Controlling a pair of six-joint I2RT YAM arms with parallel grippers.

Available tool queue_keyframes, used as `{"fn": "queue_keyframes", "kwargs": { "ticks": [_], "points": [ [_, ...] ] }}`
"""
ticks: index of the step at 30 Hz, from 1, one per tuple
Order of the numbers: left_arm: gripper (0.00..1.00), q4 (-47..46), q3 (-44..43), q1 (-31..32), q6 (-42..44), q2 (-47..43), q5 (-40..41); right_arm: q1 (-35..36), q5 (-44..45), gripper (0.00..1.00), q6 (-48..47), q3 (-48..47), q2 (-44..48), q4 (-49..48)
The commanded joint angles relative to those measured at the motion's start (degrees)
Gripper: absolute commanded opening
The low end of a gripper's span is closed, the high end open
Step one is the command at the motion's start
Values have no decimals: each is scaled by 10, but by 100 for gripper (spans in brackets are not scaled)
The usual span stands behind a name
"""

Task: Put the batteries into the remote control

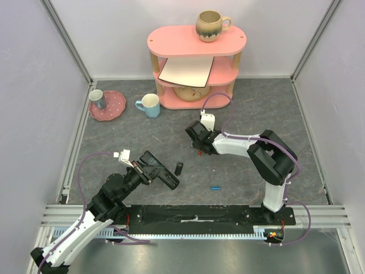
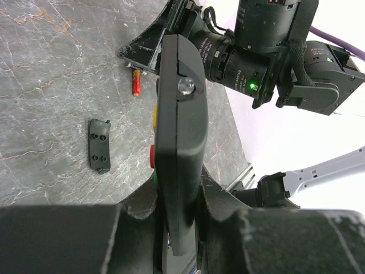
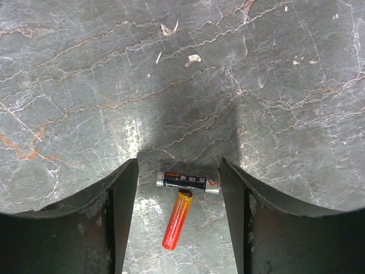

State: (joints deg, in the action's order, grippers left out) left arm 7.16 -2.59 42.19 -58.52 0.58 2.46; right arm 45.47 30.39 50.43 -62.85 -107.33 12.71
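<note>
Remote control [image 2: 179, 131] is off the table, clamped edge-on between the closed fingers of the left gripper [image 2: 179, 200]. Coloured buttons show along one side. Its battery bay faces up to the top camera, but I cannot tell what is in it. A small black battery cover [image 2: 100, 144] lies flat on the grey mat [image 1: 256, 114], just beside the remote's free end. Right gripper [image 3: 178, 165] hangs low over mid-mat with its fingers apart, straddling two cells. A black-labelled battery [image 3: 188, 181] lies crosswise between the fingers, very close to one of them; contact cannot be judged. A red-orange battery [image 3: 177, 220] butts end-on against its middle, forming a T. Both rest on the mat. The blue battery [image 1: 215, 187] lies alone, well apart from these, on open mat between the two arm bases and near the front edge. At the far edge stands a pink shelf [image 1: 197, 41]: a brown mug [image 1: 210, 25] upright on top, a pale board [image 1: 187, 71] tilted on the middle tier and a bowl [image 1: 191, 92] on the bottom tier. To the far left, a pink plate [image 1: 114, 108] carries a grey mug [image 1: 97, 98]; a light blue mug [image 1: 150, 105] stands just beside the plate. Mug contents are not resolvable. The mat to the right of the right arm is open. White walls [image 1: 34, 85] close off the left, right and back.
</note>
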Motion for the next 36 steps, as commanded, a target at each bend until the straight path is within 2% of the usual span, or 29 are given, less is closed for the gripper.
{"fn": "queue_keyframes", "kwargs": {
  "ticks": [1, 14, 23, 26, 31, 32, 34, 35, 36],
  "points": [
    [2, -29, 55, 0, -18, -22, -3, -2, -18, 68, 16, 19, 7, 32],
    [2, -29, 56, 0, -20, -25, -11, 1, -26, 66, 66, 29, 22, 63],
    [2, -30, 57, 0, -20, -26, -12, 1, -33, 55, 45, 27, 6, 65],
    [2, -30, 57, -1, -20, -26, -11, 1, -34, 48, 38, 34, 13, 66],
    [2, -30, 55, -1, -19, -26, -12, 1, 10, 26, -4, 35, 52, 81],
    [2, -29, 52, 0, -18, -26, -13, 1, 21, 17, -34, 30, 72, 87],
    [2, -27, 51, 0, -17, -27, -12, -2, 45, 7, -86, 12, 96, 94],
    [2, -26, 49, 0, -16, -28, -11, -7, 48, 0, -146, -6, 116, 96],
    [2, -25, 48, 0, -15, -28, -12, -10, 48, 0, -174, -16, 126, 97]
  ]
}}
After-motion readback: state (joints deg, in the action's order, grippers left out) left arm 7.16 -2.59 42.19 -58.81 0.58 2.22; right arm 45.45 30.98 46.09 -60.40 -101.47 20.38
